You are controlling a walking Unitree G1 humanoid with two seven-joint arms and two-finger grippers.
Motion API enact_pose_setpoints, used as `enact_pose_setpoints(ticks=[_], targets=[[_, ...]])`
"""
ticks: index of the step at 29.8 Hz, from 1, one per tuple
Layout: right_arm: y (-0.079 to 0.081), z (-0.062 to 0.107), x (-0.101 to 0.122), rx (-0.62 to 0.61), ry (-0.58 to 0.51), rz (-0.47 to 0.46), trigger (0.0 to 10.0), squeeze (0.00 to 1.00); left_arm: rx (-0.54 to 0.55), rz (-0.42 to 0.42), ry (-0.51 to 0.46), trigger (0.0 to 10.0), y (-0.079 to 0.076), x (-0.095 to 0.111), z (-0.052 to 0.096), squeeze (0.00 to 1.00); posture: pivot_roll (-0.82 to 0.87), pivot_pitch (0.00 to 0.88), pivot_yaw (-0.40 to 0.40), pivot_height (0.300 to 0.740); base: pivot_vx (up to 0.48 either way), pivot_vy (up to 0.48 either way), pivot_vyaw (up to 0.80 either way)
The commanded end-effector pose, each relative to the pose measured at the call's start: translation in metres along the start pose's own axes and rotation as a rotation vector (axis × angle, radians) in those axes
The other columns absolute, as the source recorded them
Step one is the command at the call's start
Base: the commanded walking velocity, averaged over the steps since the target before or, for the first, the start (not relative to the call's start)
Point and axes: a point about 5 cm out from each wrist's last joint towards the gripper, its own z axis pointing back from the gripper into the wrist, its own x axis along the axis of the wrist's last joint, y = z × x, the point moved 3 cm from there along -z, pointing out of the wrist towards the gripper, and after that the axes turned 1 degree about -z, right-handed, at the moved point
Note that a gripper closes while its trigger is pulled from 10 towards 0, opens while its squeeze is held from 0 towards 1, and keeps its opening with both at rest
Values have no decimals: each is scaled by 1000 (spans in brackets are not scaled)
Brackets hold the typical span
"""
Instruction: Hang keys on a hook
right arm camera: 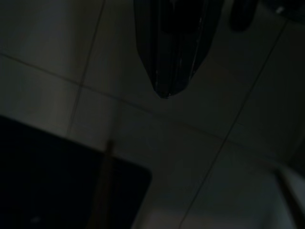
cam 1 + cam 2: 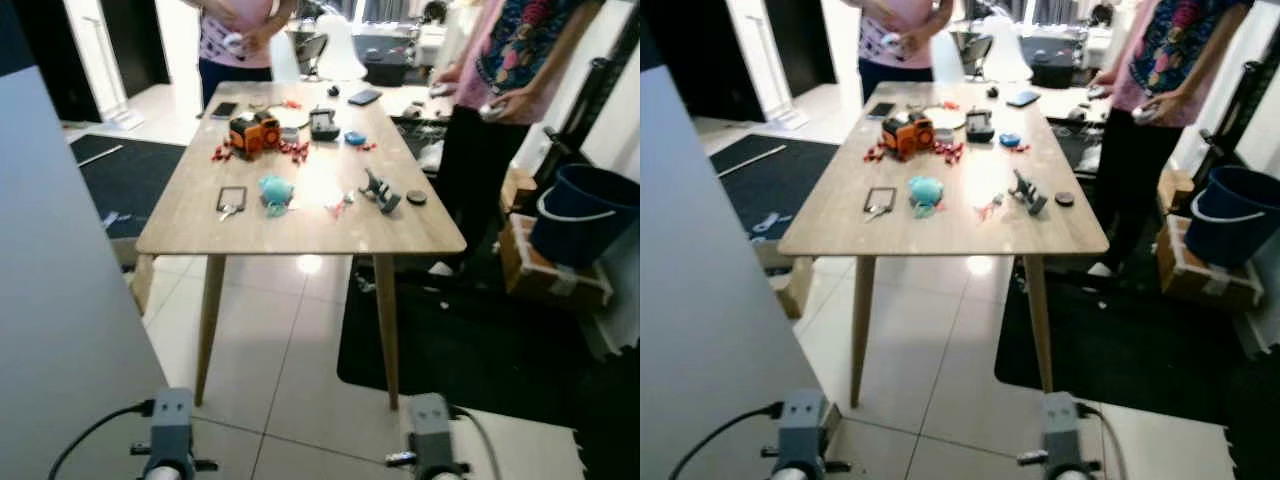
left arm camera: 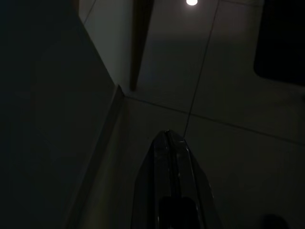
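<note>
Apparently the keys [image 2: 230,207] lay on the tabletop [image 2: 300,232] well ahead, while the left gripper [image 3: 167,136] and right gripper [image 1: 165,93] were moving with fingers pressed together, so a hasty approach could bump the table and scatter things.

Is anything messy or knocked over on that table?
Nothing looks spilled or broken. The wooden table is cluttered, though: small red bits lie scattered around an orange gadget, and the keys sit loose near the front edge.
</note>
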Motion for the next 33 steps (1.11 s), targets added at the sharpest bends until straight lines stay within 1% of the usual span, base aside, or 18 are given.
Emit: enact_pose_setpoints(ticks=[1, 23, 25, 31, 33], targets=[[-13, 1, -3, -35, 12, -2, 10000, 0, -15, -1, -10, 10000, -6, 4, -2, 27, 26, 30, 26, 740, 281, 0, 0], [-13, 1, -2, -32, 13, 3, 10000, 0, -17, 6, -9, 10000, -5, 4, -2, 16, 27, 33, 22, 740, 274, 0, 0], [-13, 1, -2, -32, 14, 3, 10000, 0, -22, -1, -11, 10000, -5, 3, -1, 0, 26, 30, 22, 740, 0, 0, 0], [-14, 1, -3, -32, 16, 5, 10000, 0, -38, -17, -20, 10000, -7, 3, 0, 0, 25, 25, 23, 740, 0, 0, 0], [-14, 1, -4, -32, 18, 8, 10000, 0, -60, -39, -37, 10000, -9, 4, 0, 0, 24, 23, 24, 740, 0, 0, 0]])
